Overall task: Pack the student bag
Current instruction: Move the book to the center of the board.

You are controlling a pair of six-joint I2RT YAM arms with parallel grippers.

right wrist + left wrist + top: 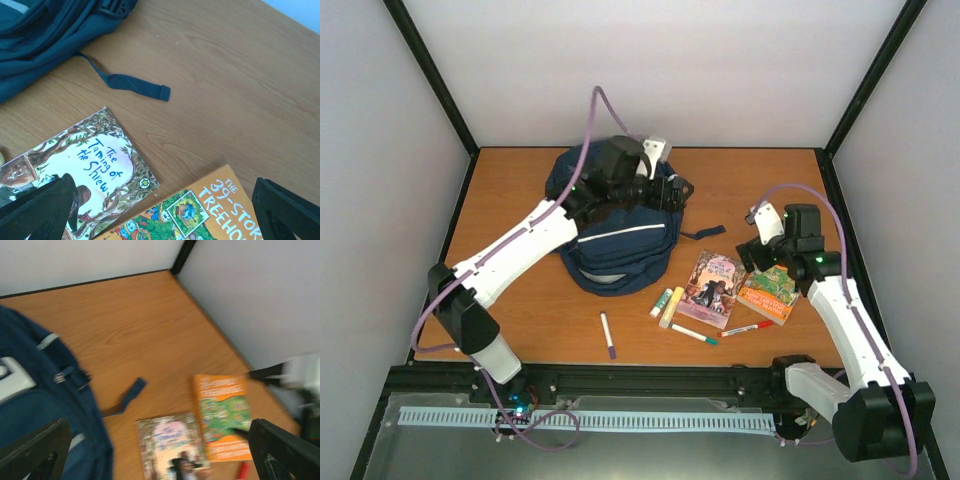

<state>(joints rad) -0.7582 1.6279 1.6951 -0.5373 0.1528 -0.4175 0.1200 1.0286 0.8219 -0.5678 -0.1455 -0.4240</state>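
The navy-blue student bag [620, 255] lies at the back middle of the table, and its side fills the left of the left wrist view [40, 405]. My left gripper [663, 188] hovers open over the bag's top right [160, 455], holding nothing. My right gripper [760, 258] hangs open above two books [160, 215], also holding nothing. A leafy pink book, "The Taming of the Shrew" [713, 288] [85, 170] [172, 447], lies flat. Beside it is an orange treehouse book [770, 292] [210, 215] [222, 422]. The left wrist view is blurred.
A loose bag strap [704, 234] [132, 82] trails onto the wooden table [520, 200]. In front of the books lie a yellow highlighter [671, 307], a green-tipped pen [693, 334] and a red pen [747, 328]. A purple marker [608, 335] lies further left. Walls enclose three sides.
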